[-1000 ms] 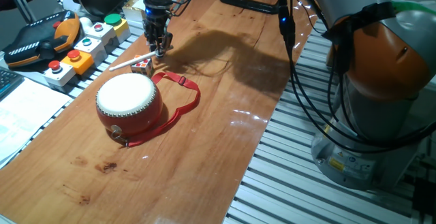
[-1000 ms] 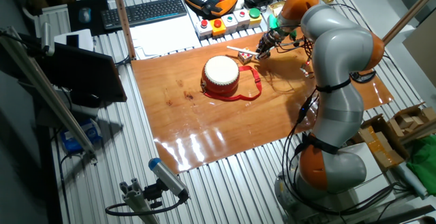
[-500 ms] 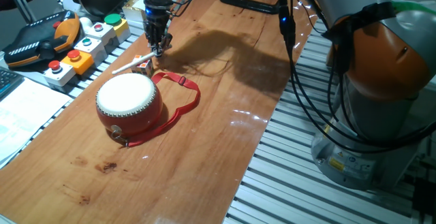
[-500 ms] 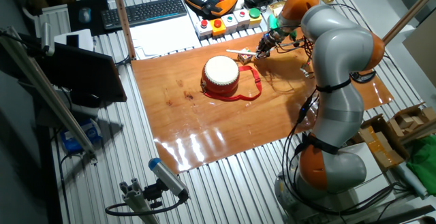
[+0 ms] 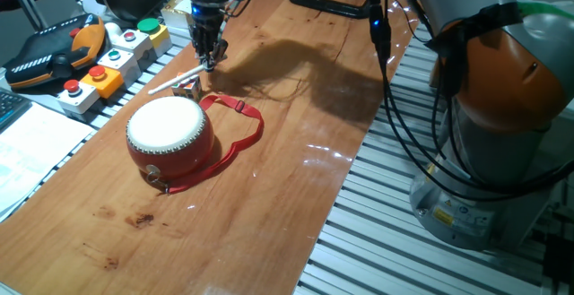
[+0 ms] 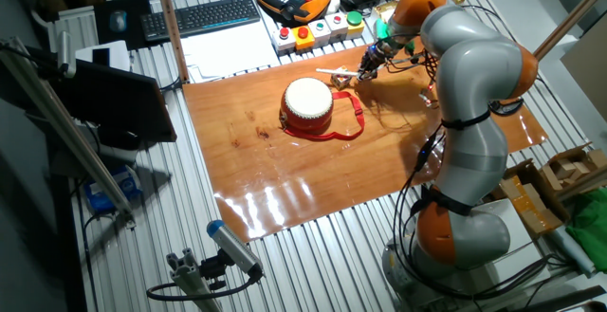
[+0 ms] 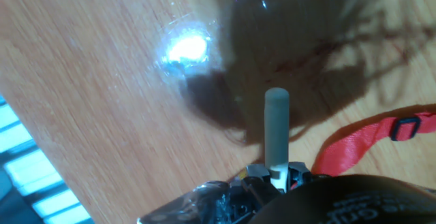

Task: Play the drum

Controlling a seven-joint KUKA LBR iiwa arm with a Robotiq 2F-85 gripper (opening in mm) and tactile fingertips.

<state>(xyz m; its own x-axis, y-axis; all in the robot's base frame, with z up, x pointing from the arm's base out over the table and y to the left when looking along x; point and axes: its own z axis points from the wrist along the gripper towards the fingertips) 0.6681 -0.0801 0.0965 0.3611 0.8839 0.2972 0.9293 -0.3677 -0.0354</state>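
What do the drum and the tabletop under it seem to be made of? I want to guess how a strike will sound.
The drum looks like a glossy red-lacquered shell, probably wood, with a matte cream skin head pinned by a ring of studs. The tabletop looks like varnished wood: visible grain, dark knots and bright lamp reflections.

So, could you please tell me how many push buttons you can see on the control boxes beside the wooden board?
6. Red, orange, green, red and green, running along the boxes by the board's edge; a further one appears in the other fixed view. Others may be hidden.
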